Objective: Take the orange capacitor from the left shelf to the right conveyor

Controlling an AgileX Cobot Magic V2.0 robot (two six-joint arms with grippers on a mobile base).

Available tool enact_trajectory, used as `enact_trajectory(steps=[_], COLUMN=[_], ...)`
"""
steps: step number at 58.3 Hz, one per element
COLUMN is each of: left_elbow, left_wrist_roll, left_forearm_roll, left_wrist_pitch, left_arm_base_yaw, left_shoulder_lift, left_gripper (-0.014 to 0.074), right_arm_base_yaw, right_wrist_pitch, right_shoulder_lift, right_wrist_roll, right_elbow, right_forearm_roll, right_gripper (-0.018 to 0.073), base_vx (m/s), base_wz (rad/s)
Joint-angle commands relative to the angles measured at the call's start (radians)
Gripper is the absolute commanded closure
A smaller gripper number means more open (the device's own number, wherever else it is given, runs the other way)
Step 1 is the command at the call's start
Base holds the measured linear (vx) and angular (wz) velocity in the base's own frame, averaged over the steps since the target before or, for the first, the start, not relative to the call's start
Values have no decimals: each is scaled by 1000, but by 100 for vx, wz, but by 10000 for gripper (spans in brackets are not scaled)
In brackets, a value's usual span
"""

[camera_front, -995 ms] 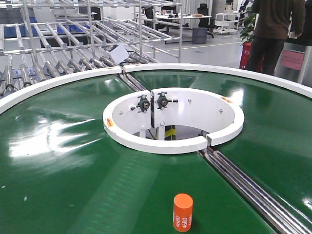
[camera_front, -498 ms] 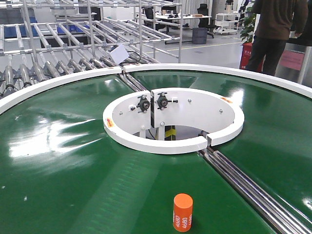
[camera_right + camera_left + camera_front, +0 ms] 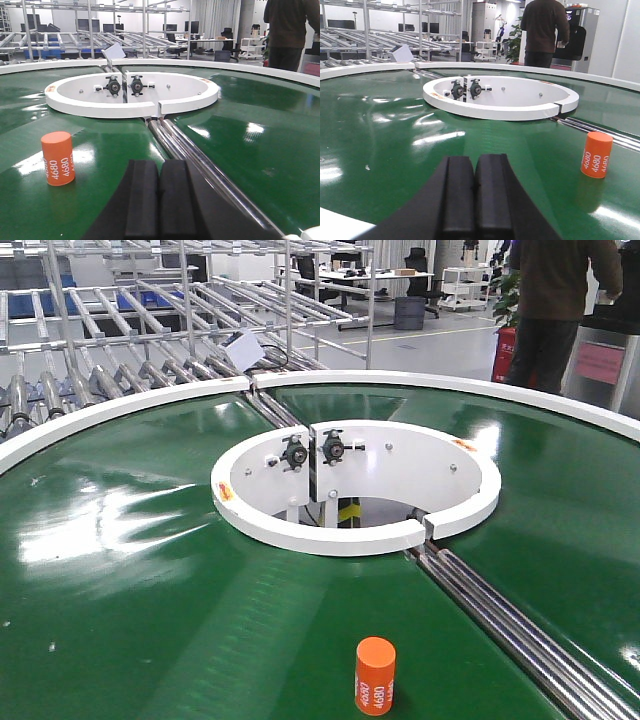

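An orange capacitor (image 3: 375, 675) marked 4680 stands upright on the green conveyor belt (image 3: 150, 570) near the front edge. It also shows at the right of the left wrist view (image 3: 595, 154) and at the left of the right wrist view (image 3: 58, 158). My left gripper (image 3: 474, 186) is shut and empty, low over the belt, left of the capacitor. My right gripper (image 3: 159, 192) is shut and empty, low over the belt, right of the capacitor. Neither gripper shows in the front view.
A white ring (image 3: 355, 485) with two bearing mounts sits at the belt's centre. Metal rollers (image 3: 520, 635) cross the belt to the right of the capacitor. Roller shelves (image 3: 120, 330) stand at the back left. A person (image 3: 560, 310) stands at the back right.
The person at the back right has shifted slightly. The capacitor and the belt look unchanged.
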Motion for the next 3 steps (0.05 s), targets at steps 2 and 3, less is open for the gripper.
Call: enact_trajectory(steps=[2,3], left_elbow=[-30,-30], left_wrist_roll=[-6,-6], left_forearm_roll=[-4,-4], left_wrist_pitch=[-81,-81], left_arm_base_yaw=[-8,-8], left_shoulder_lift=[-5,-5], left_gripper=[603,603], right_arm_base_yaw=[-5,-5], right_wrist_pitch=[-82,-82], right_shoulder_lift=[-10,-10], right_wrist_roll=[-1,-1], right_elbow=[11,11], right_forearm_roll=[-9,-9], right_gripper=[570,570], base_vx=[0,0], base_wz=[0,0])
